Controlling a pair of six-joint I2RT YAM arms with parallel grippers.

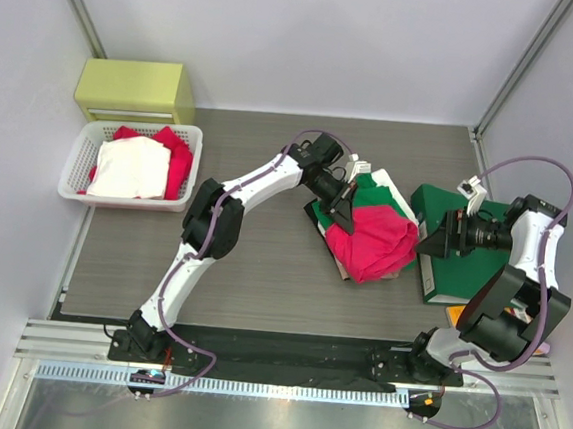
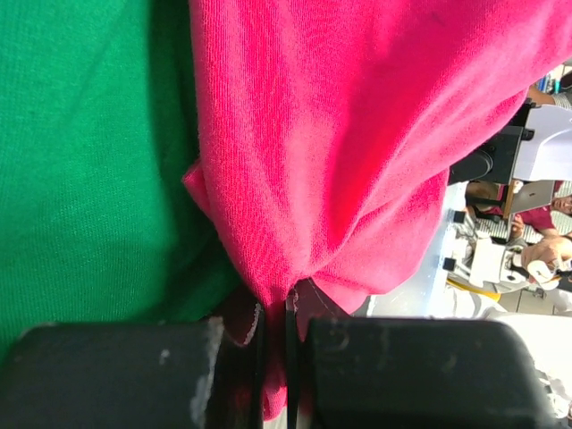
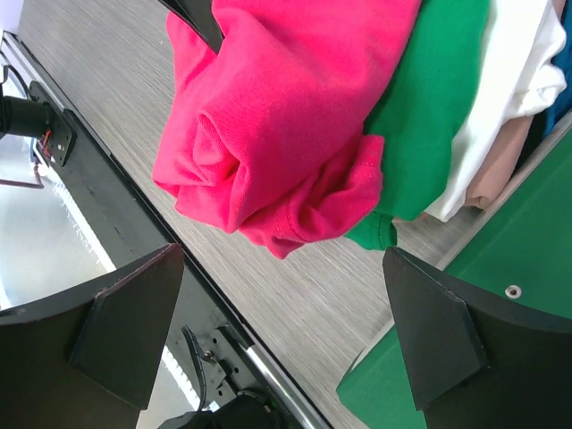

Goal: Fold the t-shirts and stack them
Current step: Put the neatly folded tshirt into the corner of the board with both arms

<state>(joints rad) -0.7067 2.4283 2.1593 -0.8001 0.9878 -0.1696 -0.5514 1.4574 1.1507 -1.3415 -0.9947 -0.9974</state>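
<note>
Hovering open: right gripper, fingers spread wide and grasping nothing, aimed at the clothes pile from the right, clear of the cloth.
Table: grey wood-grain top, bare in front of the pile.
Top of pile: pinkish-red t-shirt, bunched and rumpled, drooping over the pile's near edge.
Left side: left gripper, clenched tight on a gathered fold of the pinkish-red t-shirt, cloth squeezed between the two black fingers.
Under the red: green t-shirt, lying flat, showing at the far and right edges.
Lower layers: white garment, then beige-pink t-shirt, only their edges visible.
Beside the pile: dark-green folder, flat on the table to the right, just beside the stacked cloth, partly under the right arm.
Far left: white basket, well apart from the pile, holding folded white cloth on top of red cloth.
Back corner: yellow-green box, just behind the basket, against the wall.
</note>
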